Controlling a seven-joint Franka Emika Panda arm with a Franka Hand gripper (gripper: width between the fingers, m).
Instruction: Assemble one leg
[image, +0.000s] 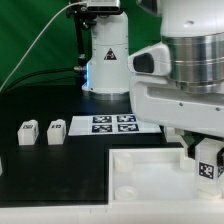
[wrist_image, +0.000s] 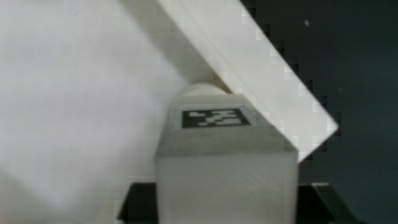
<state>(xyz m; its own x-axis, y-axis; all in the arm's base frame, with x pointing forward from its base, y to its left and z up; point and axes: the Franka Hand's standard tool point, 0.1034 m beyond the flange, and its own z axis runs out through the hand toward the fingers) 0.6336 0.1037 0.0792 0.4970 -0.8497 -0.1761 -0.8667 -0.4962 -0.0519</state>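
My gripper (image: 204, 148) is shut on a leg (image: 208, 161), a small white post with a black-and-white tag. It holds the leg upright over the right side of the large white tray-like piece (image: 140, 185). In the wrist view the leg (wrist_image: 217, 150) fills the space between my gripper's (wrist_image: 222, 196) dark fingers (wrist_image: 144, 200). The leg's far end sits against the raised rim (wrist_image: 249, 70) of the tray-like piece near a corner. I cannot tell whether it is seated in a socket. Two more legs (image: 28, 133) (image: 55, 132) stand on the black table at the exterior view's left.
The marker board (image: 105, 124) lies flat behind the tray-like piece, near the robot's base (image: 105, 60). A small white object (image: 2, 166) shows at the exterior view's far left edge. A green backdrop stands behind the table.
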